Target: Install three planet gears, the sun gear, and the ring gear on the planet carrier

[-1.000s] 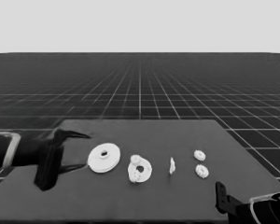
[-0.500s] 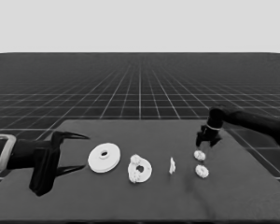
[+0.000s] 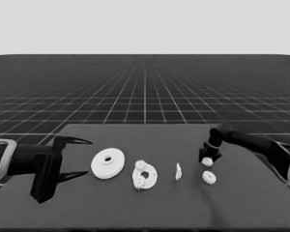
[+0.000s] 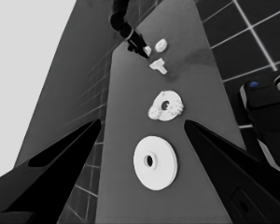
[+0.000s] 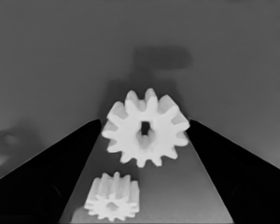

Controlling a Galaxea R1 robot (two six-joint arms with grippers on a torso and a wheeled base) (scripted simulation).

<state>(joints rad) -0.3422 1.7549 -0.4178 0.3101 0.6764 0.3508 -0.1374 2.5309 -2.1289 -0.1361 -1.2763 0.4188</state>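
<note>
You will find nothing to read here: no lettering, label, brand mark, number or sign stands on any part, on either arm or on the table.

Worktop left: I see the larger round part.
Just right of it: smaller round part, two gears on it.
Further right: thin white piece.
Right end: far gear between my right jaws; near gear before it.
</note>
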